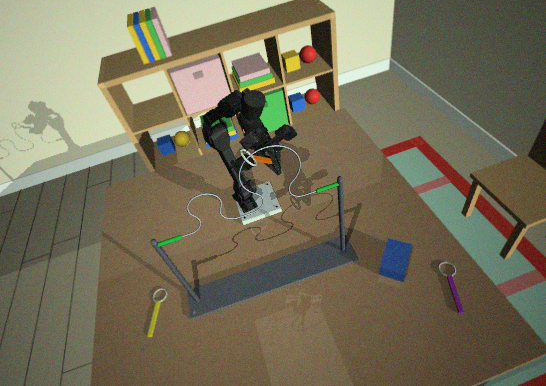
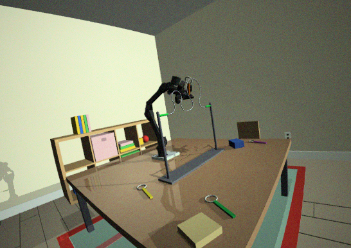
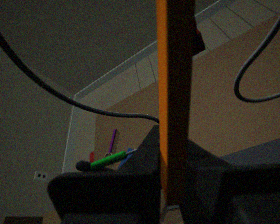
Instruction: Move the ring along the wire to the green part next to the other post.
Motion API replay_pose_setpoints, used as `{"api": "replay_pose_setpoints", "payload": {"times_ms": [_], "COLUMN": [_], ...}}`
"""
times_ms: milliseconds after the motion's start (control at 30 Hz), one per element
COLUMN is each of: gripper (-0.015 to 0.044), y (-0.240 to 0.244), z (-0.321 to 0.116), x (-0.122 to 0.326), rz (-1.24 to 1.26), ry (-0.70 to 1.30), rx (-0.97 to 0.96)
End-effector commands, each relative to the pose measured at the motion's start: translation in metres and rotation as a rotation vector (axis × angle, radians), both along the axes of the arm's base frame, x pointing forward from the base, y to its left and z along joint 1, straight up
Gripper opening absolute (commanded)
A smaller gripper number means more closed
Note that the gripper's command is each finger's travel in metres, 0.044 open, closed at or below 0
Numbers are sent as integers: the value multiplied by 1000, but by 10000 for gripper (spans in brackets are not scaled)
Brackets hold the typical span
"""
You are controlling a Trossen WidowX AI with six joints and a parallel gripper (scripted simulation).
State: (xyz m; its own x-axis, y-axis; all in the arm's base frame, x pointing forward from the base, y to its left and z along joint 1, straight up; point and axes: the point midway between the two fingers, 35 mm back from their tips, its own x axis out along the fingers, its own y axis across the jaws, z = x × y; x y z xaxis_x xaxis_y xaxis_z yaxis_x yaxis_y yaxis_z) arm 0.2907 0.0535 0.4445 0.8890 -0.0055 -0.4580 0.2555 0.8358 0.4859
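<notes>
My gripper is shut on the orange handle, high above the table. The handle's ring surrounds the thin grey wire at the upper left of its tall middle loop in the top view. Whether ring and wire touch is too small to tell. One green part is beside the right post; the other green part is beside the left post. The ring is out of the wrist view.
The posts stand on a dark base. A blue block and a purple-handled ring tool lie right. A yellow-handled tool lies left. A green-handled tool lies near a beige block.
</notes>
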Motion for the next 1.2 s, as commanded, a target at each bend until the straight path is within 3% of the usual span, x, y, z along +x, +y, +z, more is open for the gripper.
{"api": "replay_pose_setpoints", "payload": {"times_ms": [0, 1167], "gripper": [-150, -150], "y": [-1, -18], "z": [0, -6], "x": [1, -2], "rz": [-2, -10], "ry": [8, 83], "rx": [-55, -484]}}
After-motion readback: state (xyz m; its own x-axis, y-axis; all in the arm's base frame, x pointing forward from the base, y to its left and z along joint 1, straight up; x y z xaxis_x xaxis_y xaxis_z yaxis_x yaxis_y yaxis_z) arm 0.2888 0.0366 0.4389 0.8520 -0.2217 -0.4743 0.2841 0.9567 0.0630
